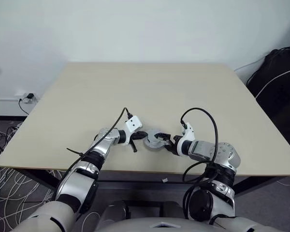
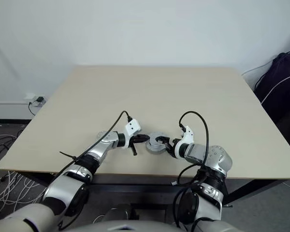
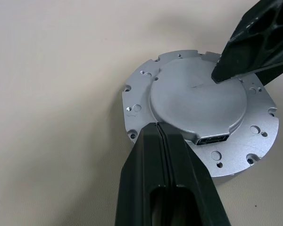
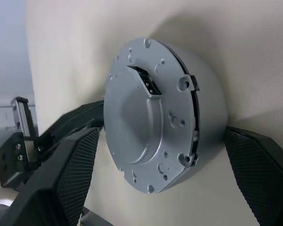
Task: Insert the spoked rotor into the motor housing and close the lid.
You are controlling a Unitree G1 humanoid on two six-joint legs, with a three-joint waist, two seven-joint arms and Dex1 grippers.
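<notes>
Near the front edge of the beige surface (image 1: 150, 92), at about six o'clock from its centre, sits a round silver motor assembly (image 1: 155, 139), lying flat with its flanged plate up. In the wrist views this plate shows a ring of small screw holes, a raised smooth centre disc and a small dark connector slot at the step of that disc. It stands on a deeper silver cylindrical body; whether this plate is the lid, I cannot tell, and the windings and spoked wheel cannot be made out.

The left pincer (image 1: 137, 138) is at nine o'clock of the assembly, its two black fingers (image 3: 167, 179) pressed together, closed on nothing, with the tips just at the flange edge. The right pincer (image 4: 151, 183) is at three o'clock, its fingers spread wide on either side of the body, one meshed pad (image 4: 75, 174) on one flank and one on the other, apart from the metal.

Beyond, the surface runs bare to the white wall. At two o'clock, off the surface, is a dark bag (image 1: 278, 82); at nine o'clock, a wall socket (image 1: 28, 98) with cables.
</notes>
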